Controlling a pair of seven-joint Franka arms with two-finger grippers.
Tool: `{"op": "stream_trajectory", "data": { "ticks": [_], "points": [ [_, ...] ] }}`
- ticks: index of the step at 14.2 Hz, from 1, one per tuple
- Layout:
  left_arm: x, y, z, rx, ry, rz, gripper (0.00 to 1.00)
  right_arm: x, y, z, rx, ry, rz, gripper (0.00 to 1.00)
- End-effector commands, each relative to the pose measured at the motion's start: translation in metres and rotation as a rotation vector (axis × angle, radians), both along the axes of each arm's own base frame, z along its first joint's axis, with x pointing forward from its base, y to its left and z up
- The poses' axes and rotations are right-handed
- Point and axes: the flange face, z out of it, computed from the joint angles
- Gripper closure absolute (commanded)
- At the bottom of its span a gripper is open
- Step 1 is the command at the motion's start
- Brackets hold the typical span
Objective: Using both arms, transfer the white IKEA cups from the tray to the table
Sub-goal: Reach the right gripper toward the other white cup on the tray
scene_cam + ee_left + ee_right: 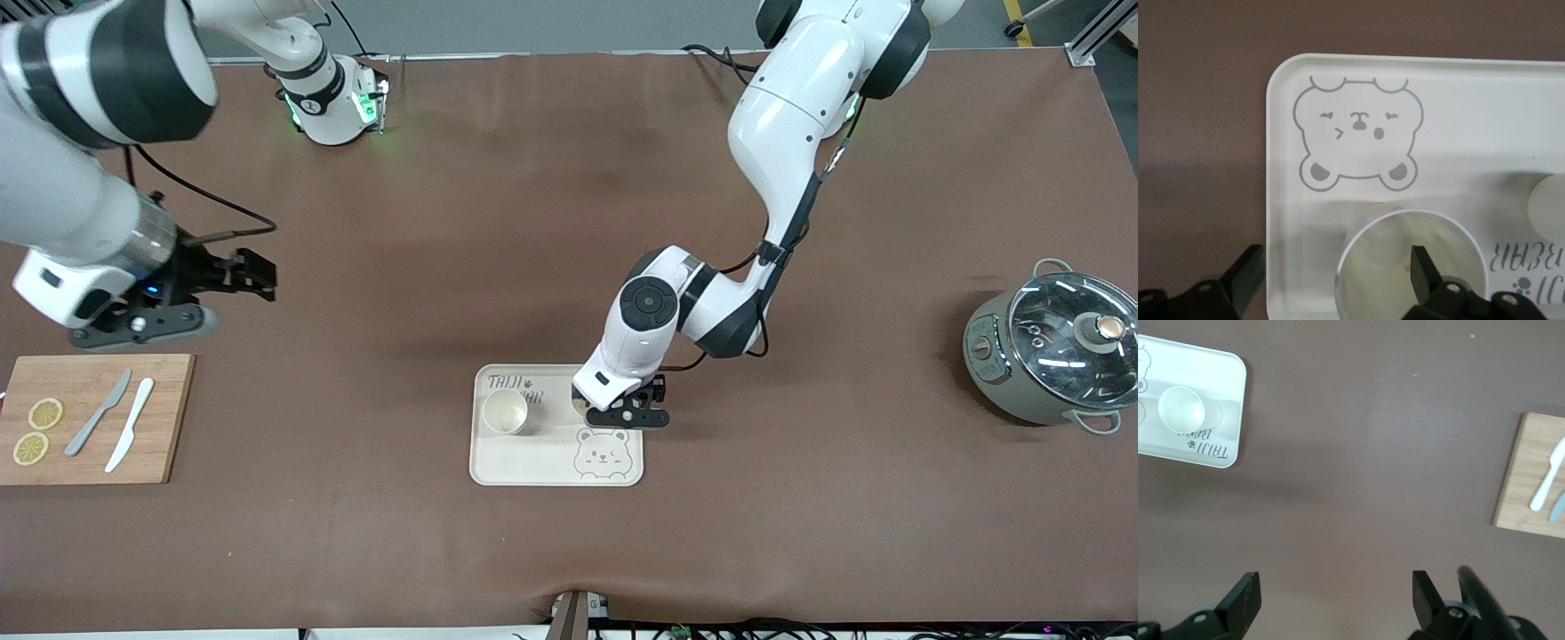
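A cream tray (pixel 533 458) with a bear drawing lies mid-table. One white cup (pixel 504 412) stands upright on it, toward the right arm's end. My left gripper (pixel 629 415) is low over the tray and hides most of the second cup in the front view. In the left wrist view this second cup (pixel 1391 273) stands on the tray (pixel 1471 113). My left gripper (pixel 1335 273) is open, one finger over the cup's inside, the other outside past the tray's edge. My right gripper (pixel 260 274) is open and empty over bare table.
A wooden cutting board (pixel 89 418) with two knives and two lemon slices lies at the right arm's end, nearer the front camera. A lidded pot (pixel 1053 351) stands at the left arm's end. The right wrist view shows the tray (pixel 1218 453) and the first cup (pixel 1181 409).
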Motion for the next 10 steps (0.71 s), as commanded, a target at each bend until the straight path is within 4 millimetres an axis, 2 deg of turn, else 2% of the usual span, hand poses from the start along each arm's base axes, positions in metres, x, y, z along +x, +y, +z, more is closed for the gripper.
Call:
{"op": "stream_trajectory", "data": {
  "ticks": [1,6,7,10],
  "points": [
    [0.0,-0.003,0.001,-0.008,-0.002,0.071,1.0,0.007,0.023,-0.025,-0.002,-0.006,-0.004,0.0],
    [0.0,-0.002,-0.001,-0.006,0.0,0.07,1.0,0.024,0.072,-0.091,0.04,0.014,-0.039,0.0],
    [0.0,-0.002,0.0,-0.006,-0.001,0.07,1.0,0.027,0.078,-0.098,0.063,0.005,-0.056,0.0],
    [0.003,-0.001,0.015,-0.016,-0.011,0.077,1.0,0.035,0.101,-0.127,0.079,-0.016,-0.078,0.0]
  ]
}}
